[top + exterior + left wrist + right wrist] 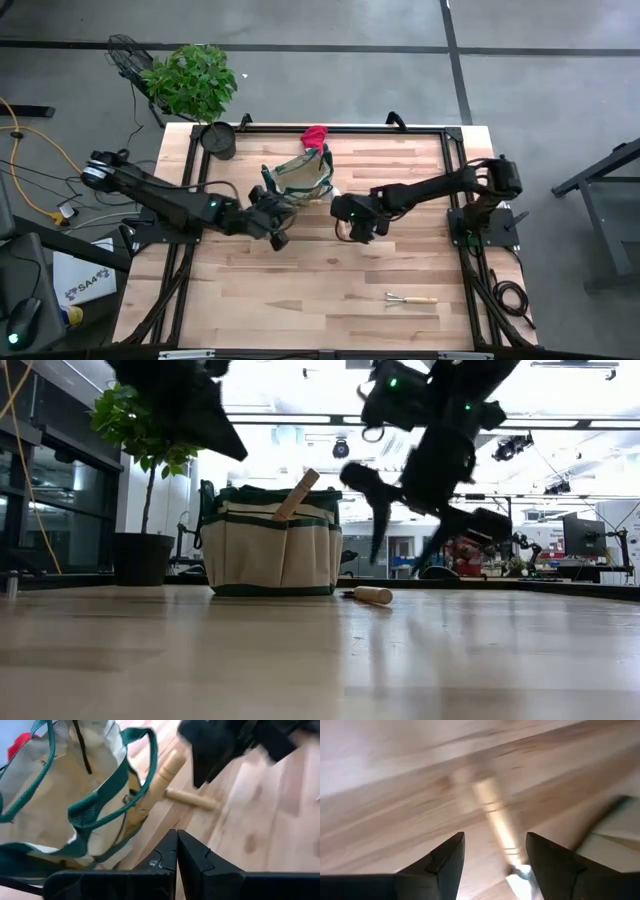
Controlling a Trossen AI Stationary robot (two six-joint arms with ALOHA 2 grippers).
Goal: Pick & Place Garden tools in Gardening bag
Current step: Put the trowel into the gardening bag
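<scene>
Your right gripper point(492, 857) hovers with jaws open over a wooden-handled tool point(495, 827) lying on the table point(330, 280) just beside the bag point(300, 178). Your left gripper point(176, 851) (jaws closed, empty) sits by the bag's other side; a rake point(412, 298) lies well apart.

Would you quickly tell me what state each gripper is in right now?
Left gripper: closed, holding nothing, beside the gardening bag.
Right gripper: open, empty, above the wooden-handled tool.
</scene>
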